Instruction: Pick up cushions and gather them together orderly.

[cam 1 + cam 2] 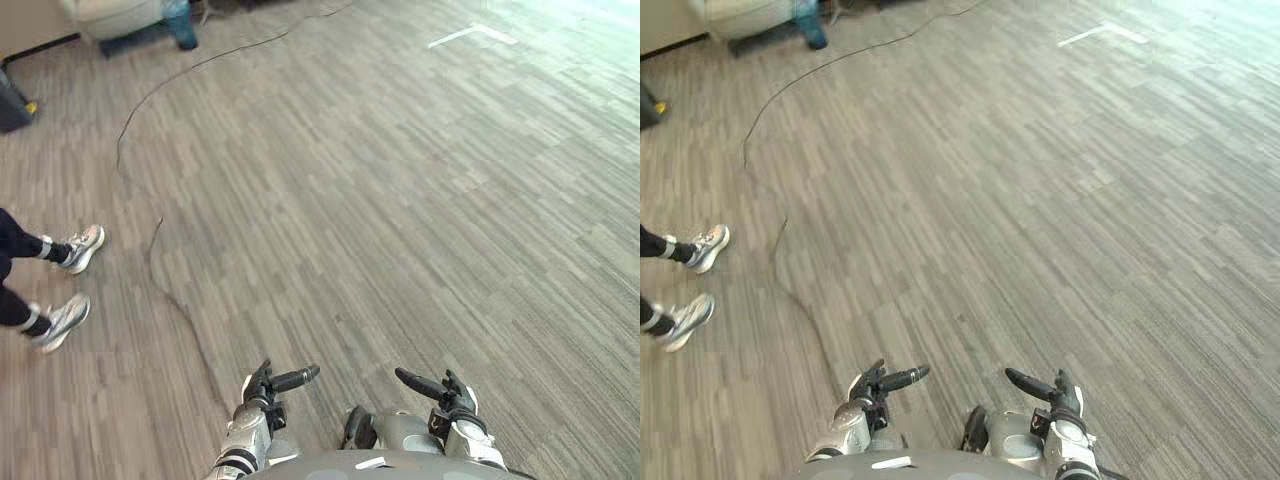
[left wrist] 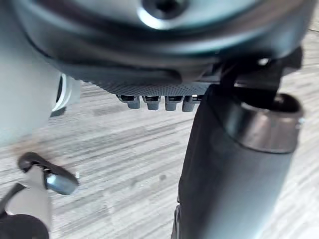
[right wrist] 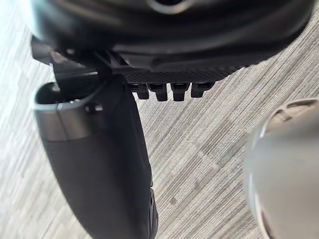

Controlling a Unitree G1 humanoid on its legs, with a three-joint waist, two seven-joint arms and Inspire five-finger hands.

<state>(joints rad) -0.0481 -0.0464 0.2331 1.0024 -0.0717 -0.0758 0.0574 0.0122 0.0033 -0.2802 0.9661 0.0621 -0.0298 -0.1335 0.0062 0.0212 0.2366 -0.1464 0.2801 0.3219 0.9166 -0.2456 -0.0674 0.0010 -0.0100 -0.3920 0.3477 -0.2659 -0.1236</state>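
Hanging low above the grey floor (image 1: 400, 200), left hand (image 1: 262, 388) and right hand (image 1: 450, 393) are loosely spread and empty.

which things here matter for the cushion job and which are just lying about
Job: left robot hand, right robot hand, both empty; maybe the pale padded seat far off, too cropped to tell.
Lying about: person's sneakers, white floor tape, blue object by the seat.
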